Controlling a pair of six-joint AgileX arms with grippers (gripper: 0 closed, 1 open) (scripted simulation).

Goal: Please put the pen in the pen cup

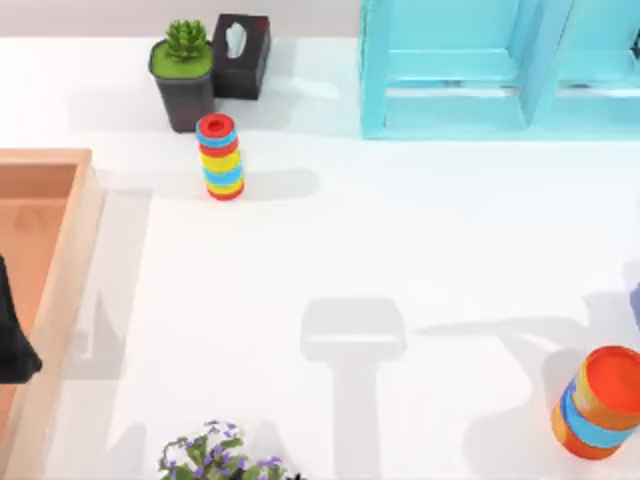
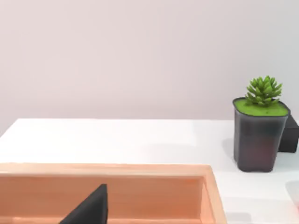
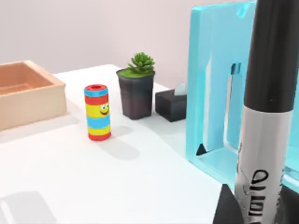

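Observation:
The pen [image 3: 271, 93] stands upright close in front of the right wrist camera, black cap on top and a grey labelled barrel below. My right gripper [image 3: 258, 212] is shut on its lower barrel, with dark fingertips [image 3: 227, 207] on either side. The pen cup [image 1: 637, 303] is a pale blue-purple sliver at the table's right edge in the top view. My left gripper [image 1: 10, 345] is parked over the wooden tray at the far left.
A wooden tray [image 1: 62, 250] lies at the left. A striped cylinder [image 1: 220, 157], potted succulent [image 1: 183, 75] and black tissue box [image 1: 241, 55] stand at the back. A turquoise rack [image 1: 470, 70] is back right, an orange blue-banded cup [image 1: 598, 402] front right, purple flowers [image 1: 220, 460] in front.

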